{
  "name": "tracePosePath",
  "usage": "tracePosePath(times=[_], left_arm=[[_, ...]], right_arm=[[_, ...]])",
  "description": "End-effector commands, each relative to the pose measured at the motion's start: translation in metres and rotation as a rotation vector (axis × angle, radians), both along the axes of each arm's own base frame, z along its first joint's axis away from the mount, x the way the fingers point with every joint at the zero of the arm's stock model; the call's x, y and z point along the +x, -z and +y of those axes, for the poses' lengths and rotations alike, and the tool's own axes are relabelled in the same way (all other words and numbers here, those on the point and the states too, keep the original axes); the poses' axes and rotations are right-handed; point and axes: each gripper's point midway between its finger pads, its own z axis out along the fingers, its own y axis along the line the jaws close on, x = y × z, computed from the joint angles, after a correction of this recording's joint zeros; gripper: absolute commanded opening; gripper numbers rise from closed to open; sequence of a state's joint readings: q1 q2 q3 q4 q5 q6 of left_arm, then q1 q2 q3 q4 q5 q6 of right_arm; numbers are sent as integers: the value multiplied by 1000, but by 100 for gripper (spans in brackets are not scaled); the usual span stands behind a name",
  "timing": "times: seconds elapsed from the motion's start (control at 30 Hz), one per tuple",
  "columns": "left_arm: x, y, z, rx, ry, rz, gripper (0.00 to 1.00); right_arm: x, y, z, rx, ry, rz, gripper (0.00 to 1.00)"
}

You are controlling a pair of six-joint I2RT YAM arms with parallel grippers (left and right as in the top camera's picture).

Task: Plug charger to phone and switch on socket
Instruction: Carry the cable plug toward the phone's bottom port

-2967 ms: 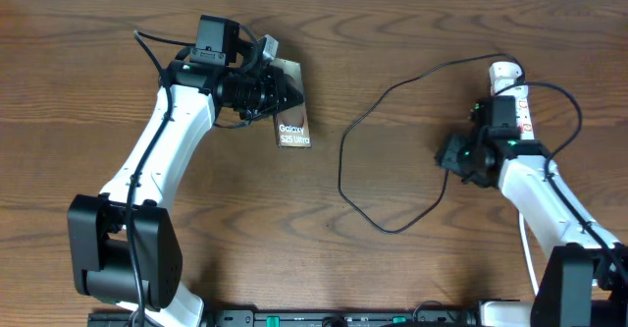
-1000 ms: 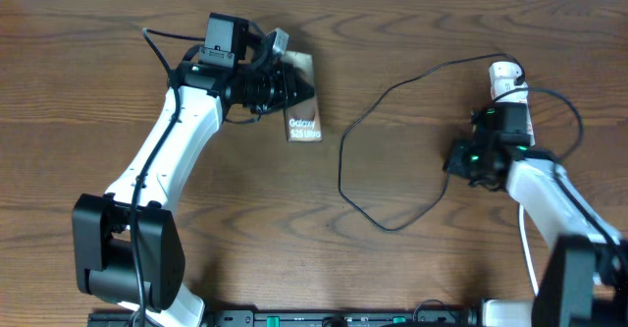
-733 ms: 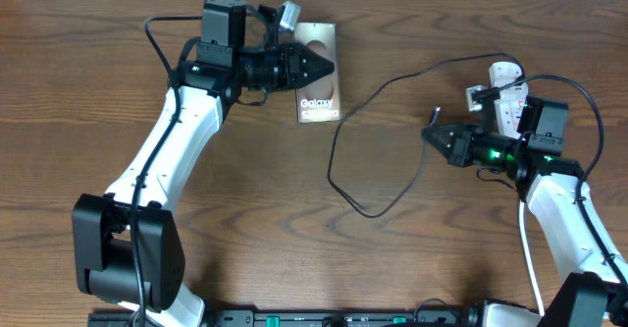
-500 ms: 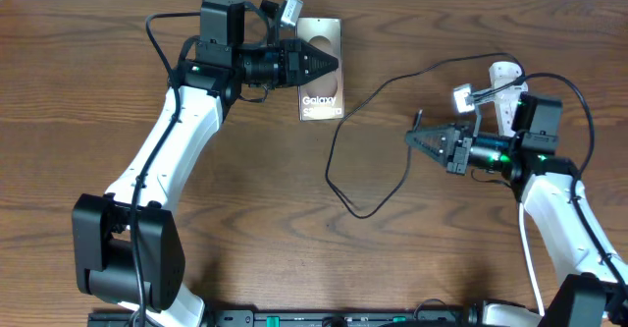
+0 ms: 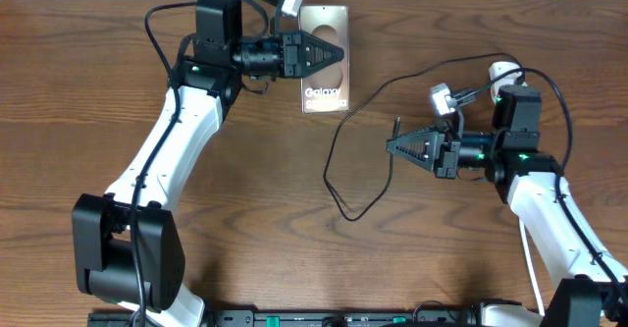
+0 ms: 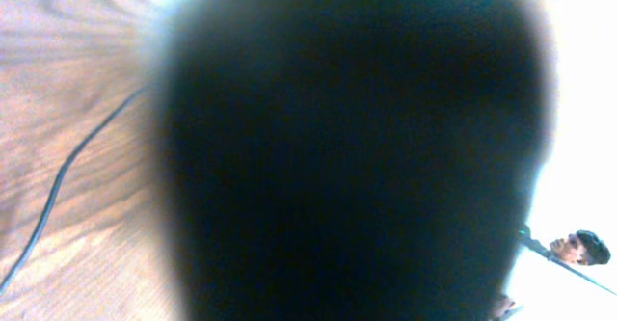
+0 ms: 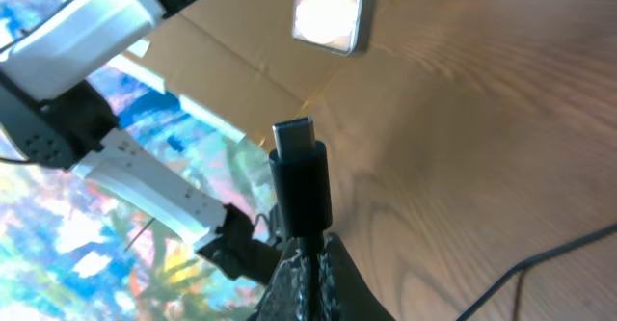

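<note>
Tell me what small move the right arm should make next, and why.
Probably carry the charger across toward the phone. The right end effector grips its connector with the tip exposed, but a clear gap separates it from the phone, which the left end effector holds.

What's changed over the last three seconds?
The left gripper, clamped on the phone, carried it right and away from the robot. The right gripper swung left from beside the socket, holding the charger connector toward the phone. The socket stayed put.
</note>
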State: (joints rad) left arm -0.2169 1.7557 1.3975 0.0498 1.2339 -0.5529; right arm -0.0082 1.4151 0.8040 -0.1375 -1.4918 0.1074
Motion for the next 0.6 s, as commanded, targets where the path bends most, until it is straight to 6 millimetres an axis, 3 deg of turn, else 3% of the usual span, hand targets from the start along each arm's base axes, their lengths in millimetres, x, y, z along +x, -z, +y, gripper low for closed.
tracePosePath(times=[0.0,0.2,0.4,0.57], left_arm=[[-11,-34,-1,-68,59,-26,7],[-28,-66,-10,-142,166,-87,7],[-36,-71,-21,-151,195,-98,7],[-39,-71,-30,-153,199,-79,7]], right_arm=[[-10,-14,12,50,-87,116,1],[-15,-24,29,47,-149,133,1],[-16,-25,41,31,-157,71,1],[4,-14,47,-29,-30,106,1]])
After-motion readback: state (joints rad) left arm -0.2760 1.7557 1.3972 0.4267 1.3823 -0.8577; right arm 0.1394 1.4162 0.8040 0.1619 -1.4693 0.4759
